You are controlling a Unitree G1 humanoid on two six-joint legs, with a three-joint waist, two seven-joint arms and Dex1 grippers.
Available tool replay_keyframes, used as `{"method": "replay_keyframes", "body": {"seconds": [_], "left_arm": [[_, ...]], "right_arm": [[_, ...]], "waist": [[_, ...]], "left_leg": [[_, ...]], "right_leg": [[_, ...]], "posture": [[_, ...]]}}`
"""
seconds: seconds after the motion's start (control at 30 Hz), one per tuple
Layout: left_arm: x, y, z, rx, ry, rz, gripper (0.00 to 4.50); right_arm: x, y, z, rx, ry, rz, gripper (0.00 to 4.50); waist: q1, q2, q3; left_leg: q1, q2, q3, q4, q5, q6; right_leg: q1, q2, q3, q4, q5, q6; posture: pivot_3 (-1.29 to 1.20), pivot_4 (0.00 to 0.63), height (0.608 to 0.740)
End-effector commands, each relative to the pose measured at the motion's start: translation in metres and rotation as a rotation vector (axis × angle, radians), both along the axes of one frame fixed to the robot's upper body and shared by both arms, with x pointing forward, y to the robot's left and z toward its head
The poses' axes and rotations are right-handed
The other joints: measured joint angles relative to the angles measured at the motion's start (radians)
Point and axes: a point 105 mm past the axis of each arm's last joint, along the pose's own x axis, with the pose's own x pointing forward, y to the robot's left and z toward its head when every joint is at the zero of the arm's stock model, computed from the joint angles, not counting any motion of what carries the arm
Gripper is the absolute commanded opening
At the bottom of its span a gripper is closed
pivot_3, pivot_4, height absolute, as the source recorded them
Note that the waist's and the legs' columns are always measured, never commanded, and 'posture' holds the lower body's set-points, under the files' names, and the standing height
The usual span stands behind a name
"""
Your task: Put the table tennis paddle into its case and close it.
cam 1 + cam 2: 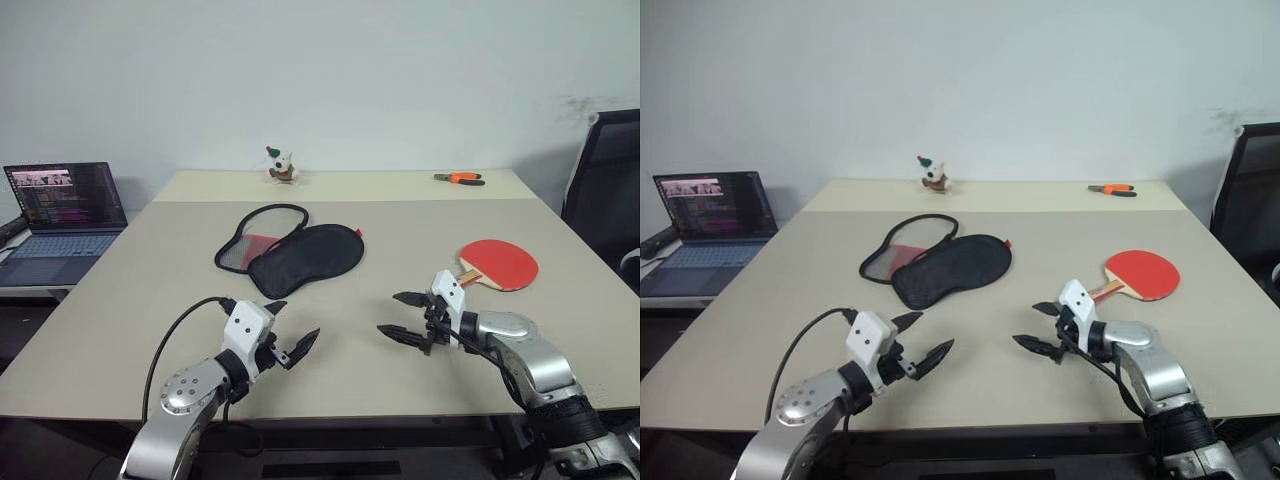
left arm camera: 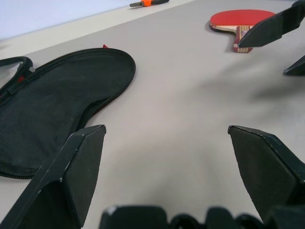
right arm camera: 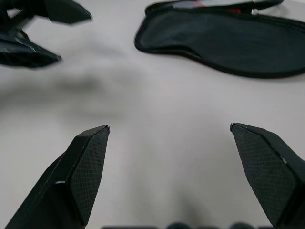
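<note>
— On the bench (image 1: pixel 120 300), what do you count?

— One table tennis paddle (image 1: pixel 499 264), red face up, lying flat toward the robot's right, its pale handle pointing back toward the middle of the bench. One case (image 1: pixel 290 253), unzipped and spread open near the centre: the black half lies flat closer to the robot, and the other half, with red and mesh showing, is folded out behind it to the left. Paddle and case are well apart, with bare bench between them.

— Anything else up there?

— One small toy figure (image 1: pixel 281 166) at the far edge, and one pair of orange-handled pliers (image 1: pixel 460 178) far right. Off to the left sits one laptop (image 1: pixel 62 215), screen lit, and one black chair (image 1: pixel 606 190) stands at the right side.

— And the two hands?

— Both hover low over the near part of the bench, empty. The left hand (image 1: pixel 289 334) reaches forward and angles inward to the right, its two black fingers spread wide. The right hand (image 1: pixel 408 316) angles inward to the left, tipped slightly down, fingers just as wide apart. Their tips face each other across a gap. The right hand sits near the paddle's handle but is not touching it.
</note>
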Motion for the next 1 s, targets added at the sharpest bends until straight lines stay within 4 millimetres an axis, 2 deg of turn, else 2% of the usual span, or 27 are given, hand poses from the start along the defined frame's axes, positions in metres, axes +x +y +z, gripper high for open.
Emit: {"method": "replay_keyframes", "body": {"seconds": [0.03,0.13,0.3,0.4,0.53,0.6,0.67,0.77,0.9,1.0], "left_arm": [[0.005,0.001,0.013,-0.028,-0.05,-0.012,4.5],[0.016,0.005,0.015,-0.016,-0.072,-0.011,4.5],[0.027,0.004,0.024,-0.032,-0.059,-0.086,4.5],[0.035,0.015,0.026,0.01,-0.041,-0.114,4.5],[0.055,0.035,0.032,0.086,-0.069,-0.063,4.5],[0.068,0.052,0.029,0.144,-0.08,0.009,4.5],[0.079,0.057,0.024,0.189,-0.06,0.035,4.5],[0.087,0.052,0.012,0.245,-0.031,-0.029,4.5],[0.105,0.047,0.004,0.301,-0.008,-0.045,4.5],[0.111,0.045,-0.002,0.339,0.019,-0.071,4.5]], "right_arm": [[-0.004,-0.004,0.018,0.015,-0.035,-0.006,4.46],[0.004,-0.012,0.028,0.024,-0.06,-0.059,4.46],[0.012,-0.029,0.064,0.092,-0.113,-0.141,4.46],[0.011,-0.032,0.078,0.119,-0.133,-0.161,4.46],[0.006,-0.026,0.082,0.117,-0.147,-0.139,4.46],[0.006,-0.019,0.082,0.131,-0.153,-0.135,4.46],[0.008,-0.017,0.084,0.128,-0.168,-0.145,4.46],[0.005,-0.015,0.089,0.142,-0.186,-0.138,4.46],[0.004,-0.019,0.086,0.152,-0.182,-0.157,4.46],[0.004,-0.016,0.084,0.156,-0.179,-0.151,4.46]], "waist": [[0.0,0.0,0.0],[0.001,0.0,0.0],[0.0,0.0,0.0],[0.0,0.0,0.0],[0.0,0.0,0.0],[-0.001,0.0,0.0],[-0.001,0.0,0.0],[0.0,0.0,0.0],[0.002,0.0,0.0],[0.001,0.0,0.0]], "left_leg": [[0.0,0.0,0.0,0.0,0.0,0.0],[0.001,0.0,0.0,0.001,0.0,0.0],[0.0,-0.001,0.001,0.0,0.0,0.0],[0.0,-0.001,0.0,0.0,0.0,0.0],[0.0,0.0,0.0,-0.001,0.0,0.0],[0.0,-0.001,0.0,-0.001,0.0,0.0],[0.0,0.0,0.0,-0.001,0.0,0.0],[0.0,-0.001,0.0,0.0,0.0,0.0],[-0.001,-0.002,0.0,-0.001,0.0,0.0],[-0.002,-0.002,0.0,0.0,0.0,0.0]], "right_leg": [[0.0,0.0,0.0,0.0,0.0,0.0],[0.001,0.0,-0.001,0.0,-0.001,0.001],[0.0,0.001,0.0,0.0,0.0,0.0],[0.0,0.001,-0.001,0.0,0.0,0.0],[0.0,0.001,-0.001,0.0,0.0,0.0],[0.0,0.001,-0.001,0.0,0.0,0.0],[0.0,0.001,-0.001,0.0,0.0,0.0],[0.0,0.001,-0.002,0.0,0.0,0.0],[-0.001,0.001,-0.002,0.0,0.0,0.0],[-0.001,0.001,-0.003,0.0,0.0,0.0]], "posture": [[0.0,0.15,0.74],[0.0,0.15,0.74],[0.0,0.15,0.74],[0.0,0.15,0.74],[0.0,0.15,0.74],[0.0,0.15,0.74],[0.0,0.15,0.74],[0.0,0.15,0.74],[0.0,0.15,0.74],[0.0,0.15,0.74]]}}
